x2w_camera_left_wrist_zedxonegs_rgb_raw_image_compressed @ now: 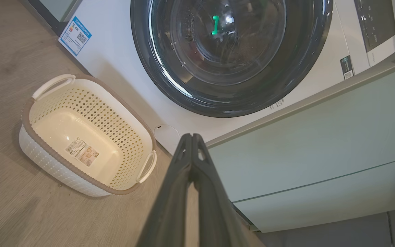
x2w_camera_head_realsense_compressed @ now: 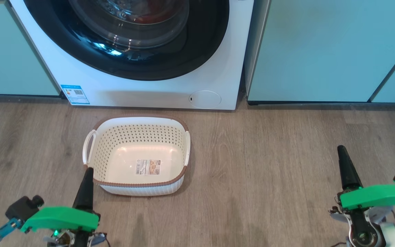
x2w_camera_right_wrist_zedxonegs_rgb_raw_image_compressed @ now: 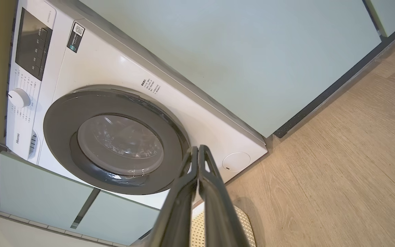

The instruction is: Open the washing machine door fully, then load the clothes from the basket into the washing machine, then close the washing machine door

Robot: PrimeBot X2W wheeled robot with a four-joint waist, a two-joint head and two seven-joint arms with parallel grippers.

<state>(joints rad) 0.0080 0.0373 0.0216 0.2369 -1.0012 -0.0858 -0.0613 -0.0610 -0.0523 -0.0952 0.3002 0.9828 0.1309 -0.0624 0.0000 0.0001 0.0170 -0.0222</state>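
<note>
Two grippers are hanging low in front of us, and both are showing their jaws pressed tight together, gripping nothing. The left gripper (x2w_camera_head_realsense_compressed: 88, 173) is pointing at the near left corner of the basket (x2w_camera_head_realsense_compressed: 139, 118), its tip lying just beside the brown rim; we are not able to tell whether it is touching. The right gripper (x2w_camera_head_realsense_compressed: 342, 152) is sitting well apart, out over the wooden floor (x2w_camera_head_realsense_compressed: 269, 171) on the right. The basket is standing on that floor just in front of the washer (x2w_camera_head_realsense_compressed: 149, 97), its white bottom and sticker (x2w_camera_head_realsense_compressed: 148, 166) lying in plain sight. The door (x2w_camera_head_realsense_compressed: 197, 55) is lying shut against the washer's front, black rim gleaming, and from the right wrist we are seeing it sitting flush. Behind the glass a reddish patch (x2w_camera_head_realsense_compressed: 159, 14) is glinting at the top of the head view; we are not able to make out what it is. Pale green cabinets (x2w_camera_head_realsense_compressed: 321, 51) are flanking the washer on both sides.
</note>
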